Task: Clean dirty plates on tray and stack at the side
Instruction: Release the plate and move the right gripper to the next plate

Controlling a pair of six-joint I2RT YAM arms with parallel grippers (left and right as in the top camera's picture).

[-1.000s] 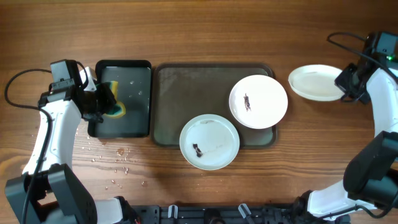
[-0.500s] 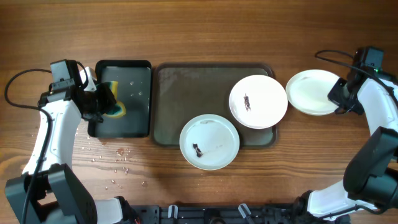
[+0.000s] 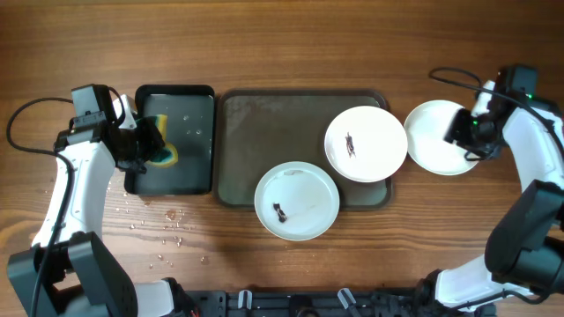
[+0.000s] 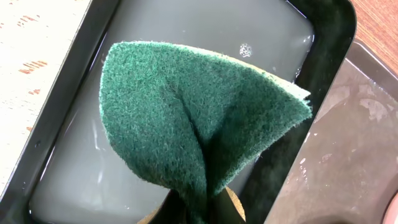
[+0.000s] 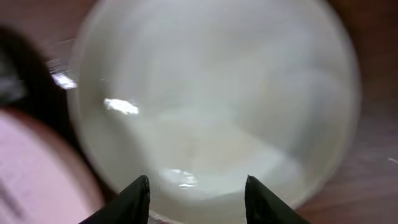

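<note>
The brown-grey tray (image 3: pixel 264 132) lies mid-table. One white plate (image 3: pixel 366 143) with a dark smudge overlaps the tray's right end. A second smudged plate (image 3: pixel 297 200) sits over its front rim. A third plate (image 3: pixel 432 136), with no smudge showing, lies on the wood right of the tray. My right gripper (image 3: pixel 456 132) hovers over this plate's right side. In the right wrist view that gripper (image 5: pixel 196 186) is open above the blurred plate (image 5: pixel 217 93), with nothing between its fingers. My left gripper (image 3: pixel 150 141) is shut on a folded green sponge (image 4: pixel 199 124).
A smaller black tray (image 3: pixel 189 172) holding water lies left of the big tray, under the sponge. Water drops (image 3: pixel 167 224) speckle the wood in front of it. A cable (image 3: pixel 449 75) loops above the right arm.
The right gripper carried the third plate leftward until it lay beside the tray, then its jaws opened. The left arm and sponge have not moved.
</note>
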